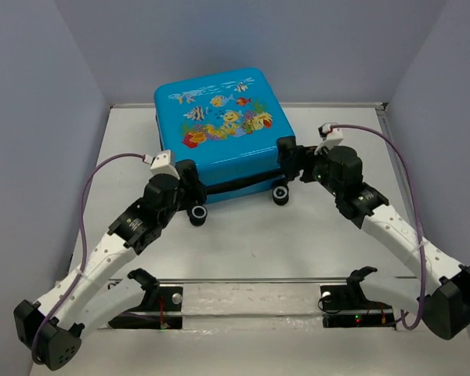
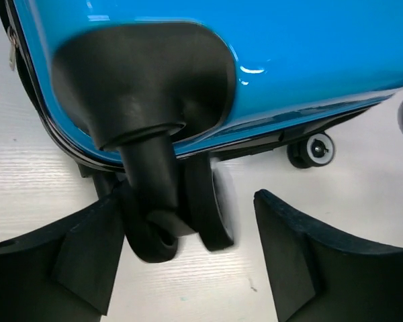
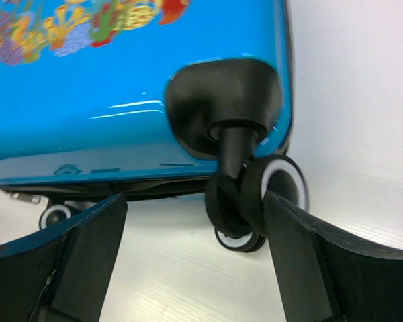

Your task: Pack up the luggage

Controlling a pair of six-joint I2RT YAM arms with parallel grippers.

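Note:
The luggage [image 1: 219, 133], a bright-blue hard-shell case, lies shut and flat at the back of the table with its fish print facing up. Its wheels point toward me. My left gripper [image 1: 189, 182] is at the near left corner. In the left wrist view it [image 2: 188, 261] is open, and a black caster wheel [image 2: 181, 208] sits between the fingers, close to the left finger [image 2: 67, 261]. My right gripper [image 1: 291, 160] is at the near right corner. It [image 3: 195, 261] is open too, and a black-and-white wheel [image 3: 269, 191] touches the right finger [image 3: 309, 261].
The white table [image 1: 243, 243] is enclosed by grey walls on the left, back and right. A mounting rail [image 1: 251, 301] with both arm bases runs along the near edge. Another wheel [image 2: 311, 149] shows under the case's near side.

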